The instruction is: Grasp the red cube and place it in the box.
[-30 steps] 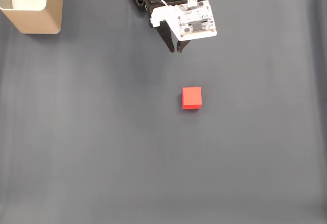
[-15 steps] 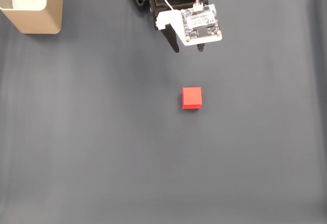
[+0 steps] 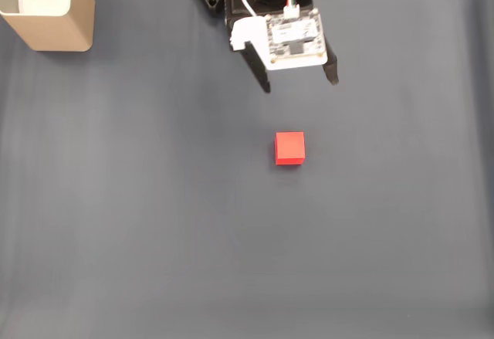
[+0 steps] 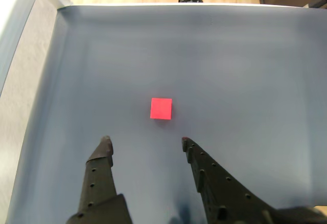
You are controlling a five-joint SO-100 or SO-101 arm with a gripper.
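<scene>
While the red cube [image 3: 289,147] lies ungrasped mid-mat, far from the box [image 3: 48,11], the gripper [image 3: 299,86] hangs spread apart short of it.

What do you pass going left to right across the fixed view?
The box at the far top left, then the gripper with its fingers spread apart. The red cube lies below, within the gripper's horizontal span, so its place in the order is unclear.
</scene>
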